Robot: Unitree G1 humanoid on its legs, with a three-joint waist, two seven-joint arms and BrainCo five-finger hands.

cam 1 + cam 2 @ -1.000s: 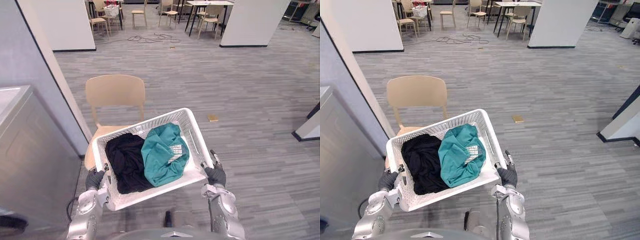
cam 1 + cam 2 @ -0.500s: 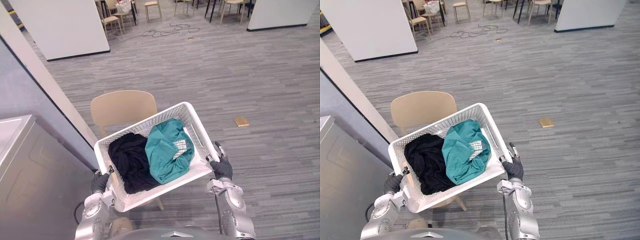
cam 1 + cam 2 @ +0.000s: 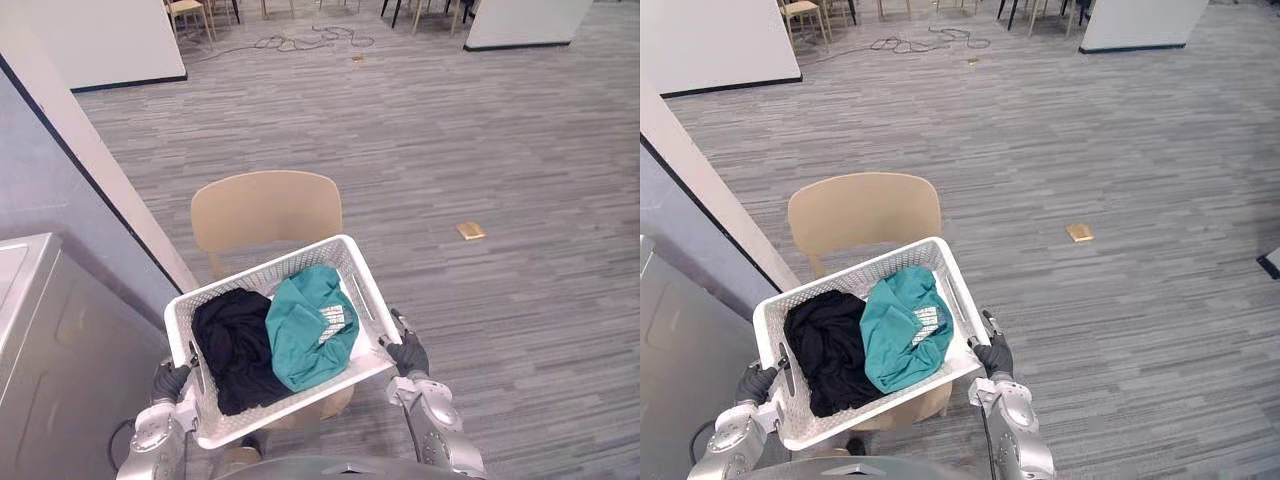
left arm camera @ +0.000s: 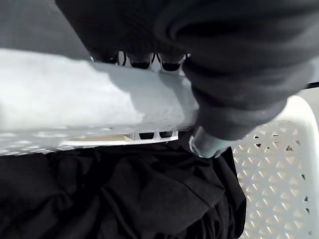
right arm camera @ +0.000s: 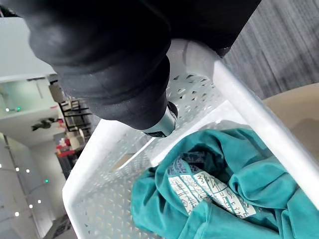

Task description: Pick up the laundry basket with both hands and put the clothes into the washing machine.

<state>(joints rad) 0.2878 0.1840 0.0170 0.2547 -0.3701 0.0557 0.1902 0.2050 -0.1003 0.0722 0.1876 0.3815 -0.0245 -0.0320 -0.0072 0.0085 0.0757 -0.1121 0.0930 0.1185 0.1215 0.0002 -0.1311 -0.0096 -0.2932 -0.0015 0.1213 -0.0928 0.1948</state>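
Left fingers [image 4: 141, 60]: curled round the rim at the basket's short end, thumb on the inner side. Proper clamp, no slack that I can see.
Right thumb [image 5: 160, 121]: hooked over the rim on the opposite end. The rest of the fingers are tucked behind the plastic, but the grip reads as tight.
Left hand [image 3: 170, 380] / right hand [image 3: 407, 354]: one on each short end of the laundry basket [image 3: 368, 295], holding it in front of the robot.
Basket: white, perforated walls, tilted a bit with the right end further out.
Clothes: black garment [image 3: 232, 345] bunched in the left half, teal garment [image 3: 305, 335] right beside it and overlapping it, with a printed patch facing up.
Chair [image 3: 265, 210]: tan, the basket sits over its seat; can't tell if they touch.
Washing machine [image 3: 40, 340]: grey, off to the robot's left, apart from the basket.
Floor [image 3: 520, 150]: grey planks, with a small tan thing [image 3: 470, 230] lying well off to the right.
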